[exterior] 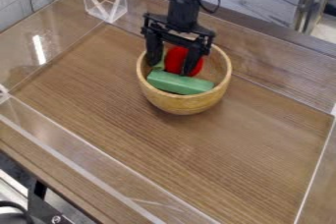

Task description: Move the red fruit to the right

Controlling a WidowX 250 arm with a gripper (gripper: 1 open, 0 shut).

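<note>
The red fruit [183, 61] sits right between the gripper [178, 59] fingers, inside the wooden bowl [186, 97], with the jaws spread wide on either side and not clamped on it yet. Looks like a small, light, hard toy, probably a bit slick and round, so squeezing across its widest middle seems the safest bet. The green block [182, 83] lies just below the fingertips in the same bowl.

The red fruit [184, 63], small, round and bright red, sits inside the wooden bowl [217, 92] toward its far side, directly beneath the end effector [179, 51] and between its two spread fingers, partly hidden by them.
</note>
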